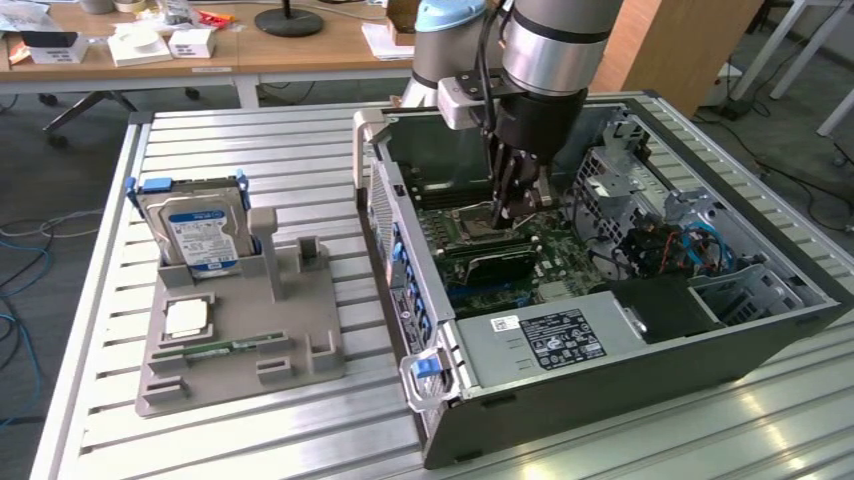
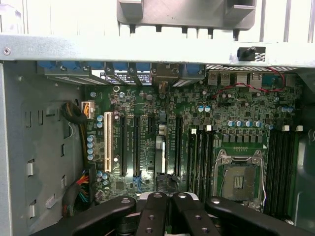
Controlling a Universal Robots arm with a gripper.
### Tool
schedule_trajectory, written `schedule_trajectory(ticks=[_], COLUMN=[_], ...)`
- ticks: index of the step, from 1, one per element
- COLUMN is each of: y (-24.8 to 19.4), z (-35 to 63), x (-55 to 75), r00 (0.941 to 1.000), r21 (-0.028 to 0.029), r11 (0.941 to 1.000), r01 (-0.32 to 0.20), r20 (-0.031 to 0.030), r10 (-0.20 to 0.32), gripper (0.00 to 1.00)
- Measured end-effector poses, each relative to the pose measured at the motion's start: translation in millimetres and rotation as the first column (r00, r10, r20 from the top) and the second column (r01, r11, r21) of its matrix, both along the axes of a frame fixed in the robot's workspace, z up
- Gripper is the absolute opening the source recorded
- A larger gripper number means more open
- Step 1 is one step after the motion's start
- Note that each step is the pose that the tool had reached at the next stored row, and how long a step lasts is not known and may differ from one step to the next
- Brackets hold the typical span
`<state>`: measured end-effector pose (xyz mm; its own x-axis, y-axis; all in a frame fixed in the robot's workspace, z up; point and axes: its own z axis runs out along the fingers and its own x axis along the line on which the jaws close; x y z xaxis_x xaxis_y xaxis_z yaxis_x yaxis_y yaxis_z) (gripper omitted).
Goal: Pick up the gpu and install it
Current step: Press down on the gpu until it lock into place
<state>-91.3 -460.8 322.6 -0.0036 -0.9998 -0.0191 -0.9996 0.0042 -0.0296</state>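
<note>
1. Pincer: The pincer (image 1: pixel 514 218) is lowered into the open computer case (image 1: pixel 601 375), above the motherboard (image 1: pixel 567 258). In the wrist view the pincer (image 2: pixel 165 196) is closed, with its two black fingers (image 2: pixel 150 216) meeting at the tips.

2. Task item: The gpu (image 1: pixel 491 263) is inside the case. It stands on edge on the motherboard, between the empty CPU socket (image 1: pixel 470 222) and the power supply (image 1: pixel 561 335), with its black face showing in the exterior view. In the wrist view the gpu (image 2: pixel 159 162) appears edge-on as a thin strip running along the expansion slots (image 2: pixel 123 147), directly under the closed fingertips. It cannot be determined whether the tips pinch the card's upper edge or only press against it.

3. Surroundings: The case lies on its side on the slatted metal desk (image 1: pixel 267 140). At the exterior view's left, well apart from the case, a grey parts holder (image 1: pixel 240 360) rests on the desk. It carries:
- a hard drive (image 1: pixel 203 235) with a blue-white label, upright in its blue-edged bracket;
- a pale square part (image 1: pixel 187 318), lying flat;
- a slim green memory stick (image 1: pixel 220 350), standing on its long edge near the holder's front.
</note>
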Motion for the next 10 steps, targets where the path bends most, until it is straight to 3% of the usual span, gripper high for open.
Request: schedule_trajectory(ticks=[10], y=[0.0], z=[-2.8], x=[0.0], r00=[1.0], r21=[0.0001], r11=[1.0], r01=[0.0], r20=[0.0], r10=[0.0], gripper=[0.1])
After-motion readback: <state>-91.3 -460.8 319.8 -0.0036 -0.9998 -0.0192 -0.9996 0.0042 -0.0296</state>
